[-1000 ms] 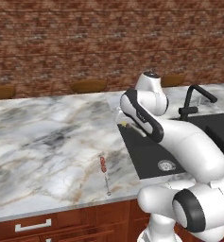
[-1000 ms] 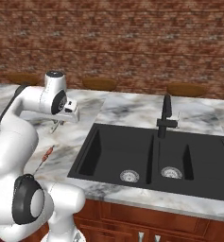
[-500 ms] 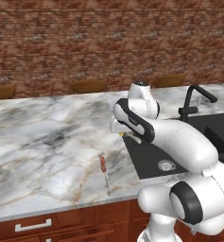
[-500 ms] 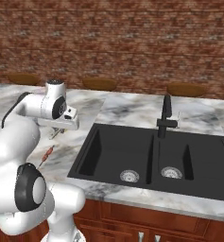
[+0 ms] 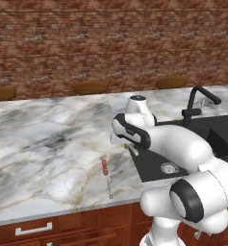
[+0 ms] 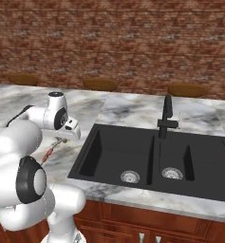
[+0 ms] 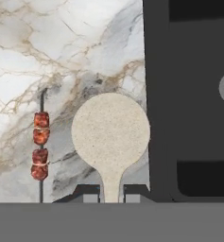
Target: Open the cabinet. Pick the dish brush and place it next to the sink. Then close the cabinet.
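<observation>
Table point(image 5: 48, 144): sink point(image 6: 147, 156) set into its right part, faucet point(image 6: 166, 116) behind the basins. Skewer point(image 5: 106, 177) on table left of sink, near front edge. Brush point(image 7: 110, 132) in end effector point(image 7: 111, 191), above table between skewer and sink.

Lighting's pretty flat and even in all three views, classic render look, no obvious lamp direction. The red-brown brick back wall point(image 5: 110, 43) looks soft and a bit smeared, low-res texture. The grey-veined white marble countertop point(image 5: 48, 144) is bright without real glare. The matte black double sink point(image 6: 147, 156) stays dark, with barely any shading inside. In the hand view no clear shadow sits under the round beige speckled brush head point(image 7: 110, 130). No edge distortion, and edges look slightly jaggy.
</observation>
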Controlling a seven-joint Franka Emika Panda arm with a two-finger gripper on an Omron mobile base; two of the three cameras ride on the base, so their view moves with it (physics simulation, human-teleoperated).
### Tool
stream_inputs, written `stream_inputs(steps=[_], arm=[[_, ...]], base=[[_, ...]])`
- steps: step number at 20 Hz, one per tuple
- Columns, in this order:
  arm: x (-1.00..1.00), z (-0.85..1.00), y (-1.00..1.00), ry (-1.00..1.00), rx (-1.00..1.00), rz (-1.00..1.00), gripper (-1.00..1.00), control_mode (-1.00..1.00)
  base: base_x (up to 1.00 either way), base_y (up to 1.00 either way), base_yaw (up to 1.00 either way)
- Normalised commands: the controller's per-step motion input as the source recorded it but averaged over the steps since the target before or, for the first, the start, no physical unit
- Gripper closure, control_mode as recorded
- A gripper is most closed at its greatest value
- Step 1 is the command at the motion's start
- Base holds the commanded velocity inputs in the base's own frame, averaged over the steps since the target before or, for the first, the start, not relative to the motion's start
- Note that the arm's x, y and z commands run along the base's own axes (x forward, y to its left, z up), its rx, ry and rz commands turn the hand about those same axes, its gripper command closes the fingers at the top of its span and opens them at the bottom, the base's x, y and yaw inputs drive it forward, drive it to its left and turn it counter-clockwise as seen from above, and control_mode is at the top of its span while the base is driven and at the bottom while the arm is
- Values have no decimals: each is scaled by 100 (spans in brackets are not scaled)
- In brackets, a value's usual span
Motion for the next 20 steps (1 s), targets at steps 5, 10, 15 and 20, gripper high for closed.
stream_inputs(steps=[5, 10, 15, 20], arm=[[0, -33, 0, 0, 0, -1, 100, -100], [1, -18, 0, 0, 0, 4, 100, -100], [14, -16, 0, -3, 0, 11, 100, -100], [17, -10, 0, -11, 0, 13, 100, -100]], base=[[0, 0, 0], [0, 0, 0], [0, 0, 0], [0, 0, 0]])
